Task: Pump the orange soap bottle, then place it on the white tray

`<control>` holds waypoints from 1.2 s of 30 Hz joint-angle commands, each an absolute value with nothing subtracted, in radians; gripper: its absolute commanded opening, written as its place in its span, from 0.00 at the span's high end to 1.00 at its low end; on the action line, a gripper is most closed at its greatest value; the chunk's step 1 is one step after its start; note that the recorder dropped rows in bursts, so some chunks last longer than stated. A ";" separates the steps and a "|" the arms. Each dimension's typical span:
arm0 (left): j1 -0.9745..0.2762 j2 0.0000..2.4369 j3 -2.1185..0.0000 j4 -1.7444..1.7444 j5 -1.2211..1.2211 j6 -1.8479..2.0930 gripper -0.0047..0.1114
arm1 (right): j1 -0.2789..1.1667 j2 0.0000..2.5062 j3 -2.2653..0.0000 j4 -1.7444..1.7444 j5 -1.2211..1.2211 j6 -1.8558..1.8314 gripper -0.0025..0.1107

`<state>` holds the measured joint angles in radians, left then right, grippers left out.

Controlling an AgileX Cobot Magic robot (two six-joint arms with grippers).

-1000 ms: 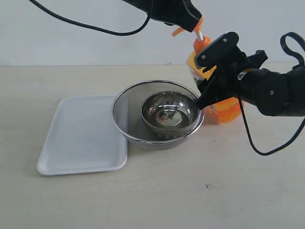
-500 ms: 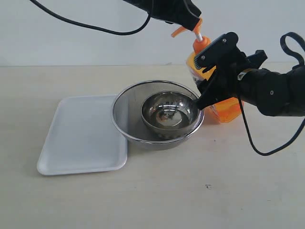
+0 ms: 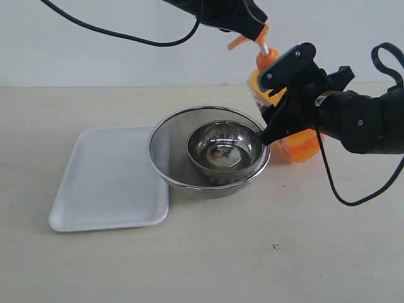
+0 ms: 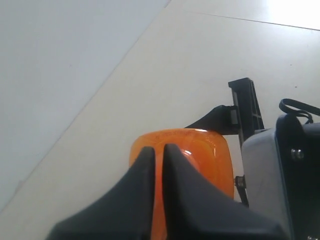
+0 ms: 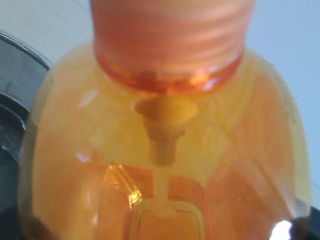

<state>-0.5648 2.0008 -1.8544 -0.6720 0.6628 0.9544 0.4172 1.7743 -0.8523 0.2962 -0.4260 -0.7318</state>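
The left end effector (image 3: 257, 30) is clenched: in its wrist view the two black fingers (image 4: 142, 170) lie pressed together with only a thin seam between them. Their tips sit over the top of the orange pump head (image 4: 200, 155). In the exterior view it comes down from 10 o'clock onto that pump head, whose spout (image 3: 236, 41) points toward 9 o'clock above a short white stem (image 3: 264, 45).

The right end effector (image 3: 268, 104) reaches in from 3 o'clock and is grasping the orange soap bottle (image 3: 300, 144). One black finger crosses the shoulder and another the lower body, and the translucent orange fills the right wrist view (image 5: 160, 150). The bottle leans slightly, with its base low at the worktop (image 3: 208, 265). I cannot tell whether the base is fully seated.

Just beside the bottle, at its 9 o'clock, stands a round mesh strainer (image 3: 165, 151) with a steel bowl (image 3: 224, 148) inside. The white tray (image 3: 107, 183) lies flat at 9 o'clock of the strainer, well apart from the bottle. Its far right corner meets the strainer's rim, though I cannot tell whether they touch or merely overlap.
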 commanded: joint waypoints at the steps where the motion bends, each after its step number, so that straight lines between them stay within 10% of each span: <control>1: -0.570 2.067 -1.839 -0.634 0.763 0.958 0.92 | 0.419 1.767 -0.859 0.276 -0.437 -0.731 0.98; 36: -0.582 2.170 -1.839 -0.631 0.789 0.949 0.92 | 0.419 1.767 -0.859 0.277 -0.439 -0.731 0.98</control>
